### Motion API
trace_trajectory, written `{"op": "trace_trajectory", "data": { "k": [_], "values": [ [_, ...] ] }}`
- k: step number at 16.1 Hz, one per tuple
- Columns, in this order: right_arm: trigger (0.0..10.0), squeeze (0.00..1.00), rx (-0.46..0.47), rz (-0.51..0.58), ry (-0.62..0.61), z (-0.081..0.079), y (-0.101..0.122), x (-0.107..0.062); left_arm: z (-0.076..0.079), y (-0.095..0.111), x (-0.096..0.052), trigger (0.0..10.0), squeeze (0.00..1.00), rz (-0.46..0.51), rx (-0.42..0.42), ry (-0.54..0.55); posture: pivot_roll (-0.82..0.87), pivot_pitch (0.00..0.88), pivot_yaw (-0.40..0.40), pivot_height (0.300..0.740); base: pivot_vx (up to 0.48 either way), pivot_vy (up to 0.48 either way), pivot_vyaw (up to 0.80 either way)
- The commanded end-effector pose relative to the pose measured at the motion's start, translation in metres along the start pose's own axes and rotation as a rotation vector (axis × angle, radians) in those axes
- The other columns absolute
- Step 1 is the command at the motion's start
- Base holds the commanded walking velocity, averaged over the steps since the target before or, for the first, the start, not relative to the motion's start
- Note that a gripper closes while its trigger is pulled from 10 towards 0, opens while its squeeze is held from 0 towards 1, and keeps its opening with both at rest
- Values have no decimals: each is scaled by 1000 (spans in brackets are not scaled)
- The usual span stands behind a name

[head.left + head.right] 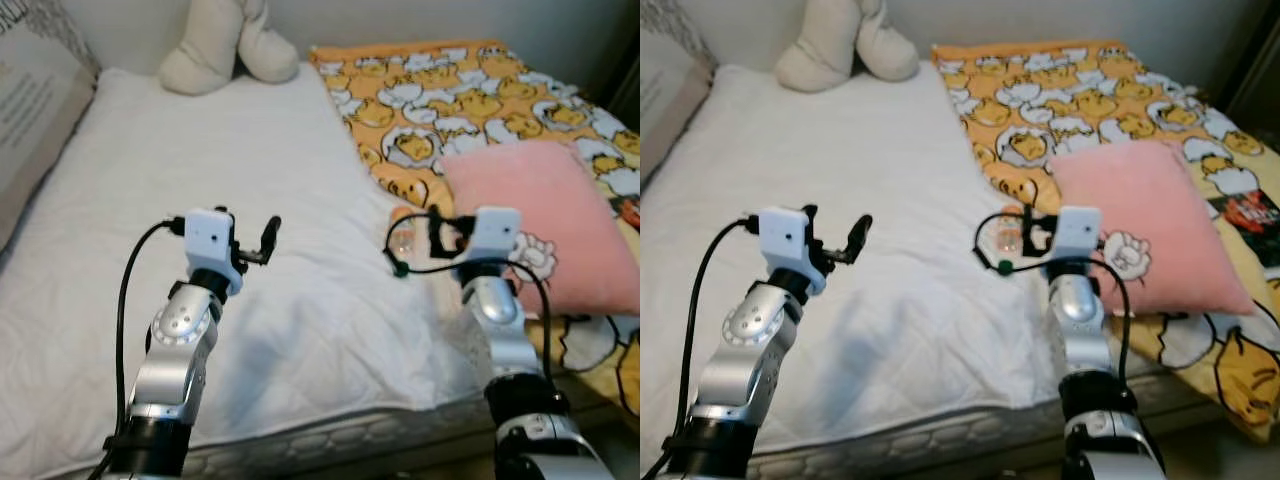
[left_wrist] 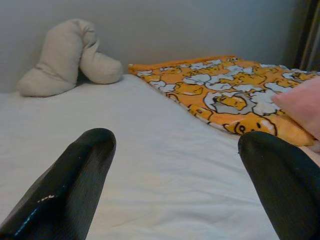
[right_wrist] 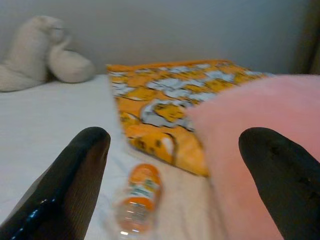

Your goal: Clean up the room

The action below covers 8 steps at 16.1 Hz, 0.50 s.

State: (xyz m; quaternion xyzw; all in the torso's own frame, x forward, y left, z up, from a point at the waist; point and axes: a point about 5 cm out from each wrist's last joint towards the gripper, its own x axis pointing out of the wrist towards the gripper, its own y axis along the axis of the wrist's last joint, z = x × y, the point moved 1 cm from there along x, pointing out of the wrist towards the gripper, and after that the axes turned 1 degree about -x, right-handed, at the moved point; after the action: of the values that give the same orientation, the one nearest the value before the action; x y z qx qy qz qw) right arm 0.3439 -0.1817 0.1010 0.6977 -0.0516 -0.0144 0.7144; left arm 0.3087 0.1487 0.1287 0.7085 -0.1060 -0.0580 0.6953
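Note:
A small clear bottle (image 3: 137,200) with a green cap and orange label lies on its side on the white sheet (image 1: 250,160), beside the edge of the pink pillow (image 1: 545,215). My right gripper (image 3: 170,165) hovers open just short of the bottle (image 1: 403,232), fingers spread to either side of it and apart from it. My left gripper (image 1: 262,240) is held open above the middle of the sheet with nothing between its fingers (image 2: 75,185). An orange and yellow patterned blanket (image 1: 450,100) covers the right part of the bed.
A cream plush toy (image 1: 225,45) rests against the wall at the head of the bed. A grey pillow (image 1: 30,110) leans at the far left. A dark book (image 1: 1250,215) lies on the blanket at the right. The mattress edge (image 1: 330,435) runs just before me.

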Motion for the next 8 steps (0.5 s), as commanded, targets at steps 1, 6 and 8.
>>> {"op": "trace_trajectory", "data": {
  "k": [1,6,8],
  "values": [
    [10000,0,18,-11,-33,4,-1,3,1,3,-2,10000,0,0,18,-17,-29,0,58,740,0,0,0],
    [10000,0,26,-41,-40,2,-3,12,3,3,-9,10000,0,-9,25,-29,4,0,56,740,0,0,0],
    [10000,0,28,-52,-44,0,-2,17,12,5,-18,10000,0,-12,48,-102,35,0,58,740,0,0,0]
  ]
}}
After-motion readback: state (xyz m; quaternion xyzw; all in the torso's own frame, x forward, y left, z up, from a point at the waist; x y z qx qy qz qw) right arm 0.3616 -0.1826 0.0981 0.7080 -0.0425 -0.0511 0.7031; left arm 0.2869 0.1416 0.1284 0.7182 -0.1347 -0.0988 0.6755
